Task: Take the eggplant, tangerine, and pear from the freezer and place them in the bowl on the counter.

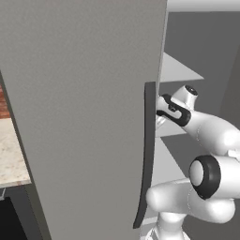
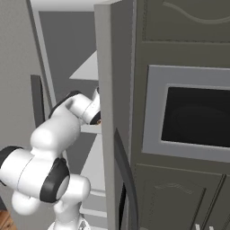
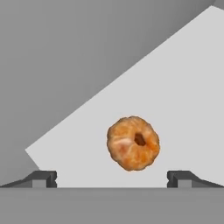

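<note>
- Tangerine (image 3: 133, 143) lay alone on a pale freezer shelf (image 3: 175, 87), seen from the hand camera just ahead of the fingertips and between them, a little right of centre.
- Hand (image 3: 112, 178) was wide open and held nothing; both dark fingertips (image 3: 43, 178) stood well apart, one on either side of the fruit, touching neither it nor, as far as could be told, the shelf.
- Arm (image 1: 206, 136) reached past the open freezer door (image 1: 84, 117) and its dark handle (image 1: 149, 154) into the freezer, wrist at about mid-shelf height; from the right base camera the wrist (image 2: 92, 110) went in behind the door edge, so the fruit itself was hidden there.
- Fruit looked small, round and light, narrower than the open gap, so it seemed to fit easily.
- Skin appeared dimpled and slightly yielding, probably giving fair grip, but the round shape would likely let it roll away or squirt out if pinched off-centre.
- Best hold seemed across its widest part, fingers on opposite sides at mid-height, with the dark stem dimple left facing the camera rather than under a pad.
- Squeeze should probably be moderate: the flesh is soft and could bruise, yet a loose pinch risked dropping it on the way out to the bowl.
- Nothing else was seen on that shelf, so the approach looked unobstructed; the grey freezer wall (image 3: 65, 52) behind left room to move in further.
</note>
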